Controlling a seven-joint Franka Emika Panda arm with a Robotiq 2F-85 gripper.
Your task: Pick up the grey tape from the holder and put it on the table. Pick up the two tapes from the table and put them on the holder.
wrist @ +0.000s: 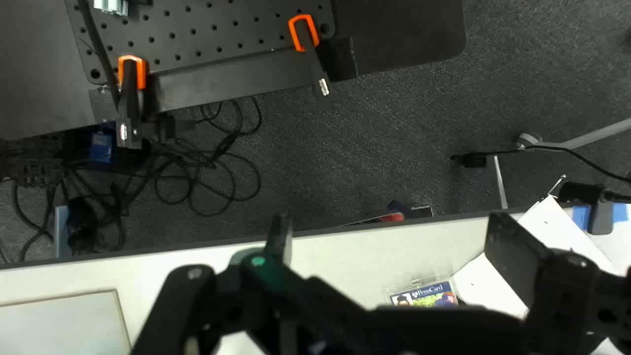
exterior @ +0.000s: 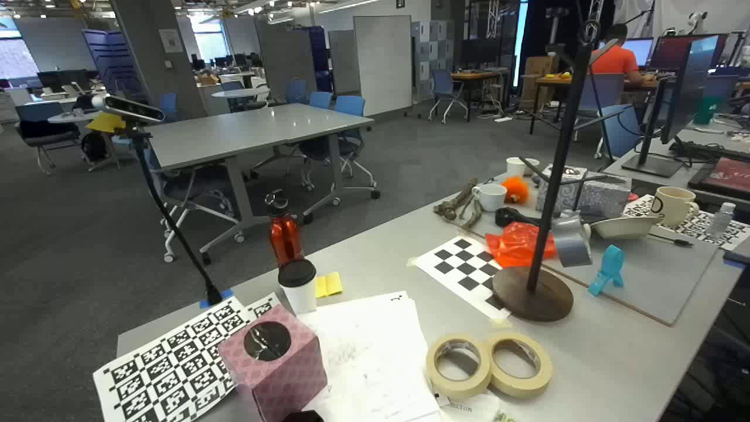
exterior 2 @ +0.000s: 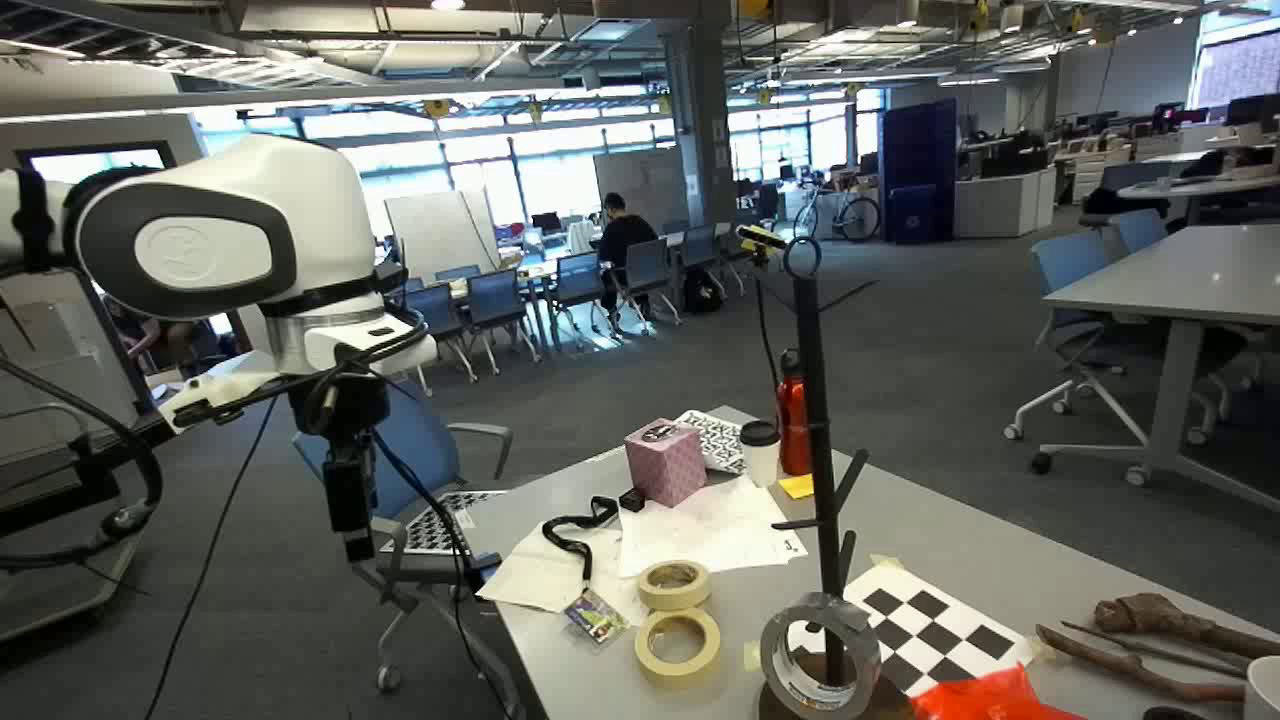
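Observation:
The grey tape (exterior: 571, 239) hangs low on the holder (exterior: 555, 181), beside its black pole and above its brown disc base. In an exterior view the grey tape (exterior 2: 775, 660) shows in front of the holder (exterior 2: 822, 440). Two cream tapes (exterior: 436, 372) (exterior: 542, 372) lie flat side by side on the table (exterior: 615, 351); they also show (exterior 2: 675, 602) (exterior 2: 677, 677) in an exterior view. My gripper (exterior 2: 358, 545) hangs left of the tapes, pointing down, apart from them. In the wrist view the gripper (wrist: 394, 246) is open and empty over the table edge; no tapes show there.
A pink tissue box (exterior: 275, 375), a lidded cup (exterior: 297, 290), a red bottle (exterior: 285, 237) and paper sheets (exterior: 375, 357) stand or lie near the tapes. An ID card (exterior 2: 597, 615) with a lanyard lies beside them. A checkerboard sheet (exterior: 460, 266) and red plastic (exterior: 515, 243) lie behind the holder.

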